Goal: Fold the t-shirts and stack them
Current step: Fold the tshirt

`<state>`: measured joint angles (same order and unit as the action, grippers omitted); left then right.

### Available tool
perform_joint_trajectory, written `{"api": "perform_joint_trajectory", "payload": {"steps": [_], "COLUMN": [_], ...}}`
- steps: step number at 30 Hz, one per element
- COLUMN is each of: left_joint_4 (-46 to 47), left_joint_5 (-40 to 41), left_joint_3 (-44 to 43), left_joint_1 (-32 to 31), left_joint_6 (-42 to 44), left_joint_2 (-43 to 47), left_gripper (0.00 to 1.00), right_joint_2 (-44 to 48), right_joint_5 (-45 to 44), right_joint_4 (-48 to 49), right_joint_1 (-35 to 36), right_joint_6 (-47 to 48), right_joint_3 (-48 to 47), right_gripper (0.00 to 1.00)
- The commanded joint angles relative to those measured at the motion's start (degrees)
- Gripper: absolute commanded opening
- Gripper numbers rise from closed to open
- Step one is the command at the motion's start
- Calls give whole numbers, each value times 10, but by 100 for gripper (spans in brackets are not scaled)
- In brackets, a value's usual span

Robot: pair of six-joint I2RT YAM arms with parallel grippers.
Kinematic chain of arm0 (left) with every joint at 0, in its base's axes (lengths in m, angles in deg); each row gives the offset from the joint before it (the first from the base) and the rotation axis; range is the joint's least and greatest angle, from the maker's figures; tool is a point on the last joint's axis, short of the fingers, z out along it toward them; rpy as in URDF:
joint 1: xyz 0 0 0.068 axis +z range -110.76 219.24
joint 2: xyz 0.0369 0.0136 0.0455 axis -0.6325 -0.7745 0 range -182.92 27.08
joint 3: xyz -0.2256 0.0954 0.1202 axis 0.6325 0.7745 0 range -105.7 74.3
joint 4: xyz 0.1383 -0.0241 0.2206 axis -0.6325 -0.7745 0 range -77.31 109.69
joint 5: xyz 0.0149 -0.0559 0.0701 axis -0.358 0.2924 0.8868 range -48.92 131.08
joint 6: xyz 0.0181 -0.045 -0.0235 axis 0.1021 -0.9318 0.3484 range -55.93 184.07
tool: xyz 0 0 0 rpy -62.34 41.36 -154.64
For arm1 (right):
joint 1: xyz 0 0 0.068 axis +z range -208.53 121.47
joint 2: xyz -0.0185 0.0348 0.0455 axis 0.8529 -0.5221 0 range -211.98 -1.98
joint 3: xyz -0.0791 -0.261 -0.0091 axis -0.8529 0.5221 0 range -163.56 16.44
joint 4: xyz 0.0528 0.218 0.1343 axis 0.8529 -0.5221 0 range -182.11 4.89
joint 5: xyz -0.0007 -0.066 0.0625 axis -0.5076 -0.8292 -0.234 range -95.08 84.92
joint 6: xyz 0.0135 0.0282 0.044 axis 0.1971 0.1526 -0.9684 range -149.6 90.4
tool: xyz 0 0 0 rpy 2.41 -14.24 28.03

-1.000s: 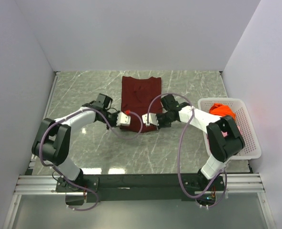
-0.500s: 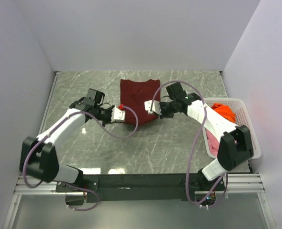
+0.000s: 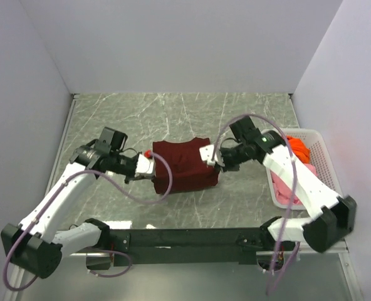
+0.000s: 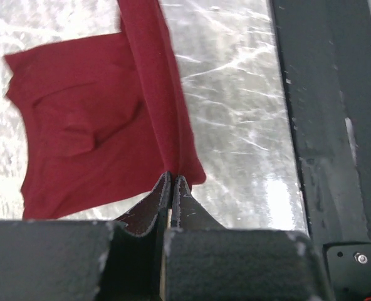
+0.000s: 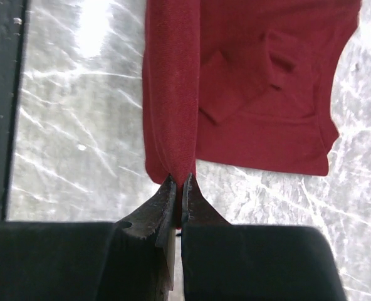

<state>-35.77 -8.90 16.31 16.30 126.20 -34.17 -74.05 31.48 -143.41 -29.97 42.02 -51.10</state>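
at the centre of the table (image 3: 173, 113), seen from above: one maroon t-shirt (image 3: 184, 166), partly folded, spanning two grippers. at its 9 o'clock edge, the left gripper (image 3: 150, 164) is clamped on the cloth; its wrist view shows the fingertips pressed together on a taut band of fabric. at its 3 o'clock edge, the right gripper (image 3: 212, 158) pinches the opposite band likewise. at the table's 3 o'clock side, one white basket (image 3: 326, 164) holds two garments: one orange t-shirt (image 3: 296, 145) toward 12 o'clock and one pink t-shirt (image 3: 277, 186) toward 6 o'clock, partly hidden behind the arm.
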Motion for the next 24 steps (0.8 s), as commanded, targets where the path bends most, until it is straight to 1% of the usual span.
{"api": "perform_joint_trajectory", "payload": {"steps": [1, 2, 3, 5, 6, 7, 8, 9, 11, 12, 13, 14, 15, 16, 17, 19, 20, 24], "left_joint_4": [5, 5, 8, 3, 2, 8, 14, 24, 47, 53, 62, 72, 83, 88, 96, 117, 119, 141], "left_joint_5": [-27, -32, -32, -39, -39, -41, -40, -36, -38, -39, -40, -37, -36, -28, -22, -10, -7, 35], "left_joint_3": [-57, -69, -82, -123, -135, -160, -171, -191, -209, -219, -235, -243, -257, -264, -271, -291, -298, -330], "left_joint_1": [33, 53, 61, 86, 91, 95, 100, 103, 109, 111, 113, 118, 120, 123, 127, 133, 134, 134], "left_joint_6": [-18, -13, -8, 5, 15, 16, 15, 5, -5, -10, -16, -24, -31, -32, -38, -54, -54, -80], "left_joint_2": [-58, -77, -118, -162, -204, -225, -243, -278, -311, -342, -357, -371, -400, -415, -428, -471, -499, -560], "left_gripper": [0, 0, 0, 0, 0, 0, 0, 0, 0, 0, 0, 0, 0, 0, 0, 0, 0, 1], "right_joint_2": [-82, -101, -139, -181, -222, -241, -279, -298, -350, -368, -387, -426, -446, -466, -503, -537, -563, -601], "right_joint_5": [8, 9, 11, 11, 11, 17, 17, 17, 10, 8, 7, 4, 3, 1, -1, -7, -13, -35], "right_joint_4": [-22, -25, -31, -57, -64, -72, -76, -80, -80, -78, -80, -82, -83, -87, -88, -76, -68, -25], "right_joint_1": [-26, -31, -40, -46, -54, -58, -62, -68, -75, -77, -83, -86, -87, -88, -90, -90, -90, -88], "right_joint_6": [22, 27, 34, 51, 55, 57, 63, 68, 75, 74, 74, 74, 71, 64, 62, 47, 41, 18], "right_joint_3": [-72, -90, -107, -166, -185, -224, -241, -271, -303, -318, -355, -376, -397, -438, -457, -500, -511, -523], "right_gripper": [0, 0, 0, 0, 0, 0, 0, 0, 0, 0, 0, 0, 0, 0, 0, 0, 0, 0]}}
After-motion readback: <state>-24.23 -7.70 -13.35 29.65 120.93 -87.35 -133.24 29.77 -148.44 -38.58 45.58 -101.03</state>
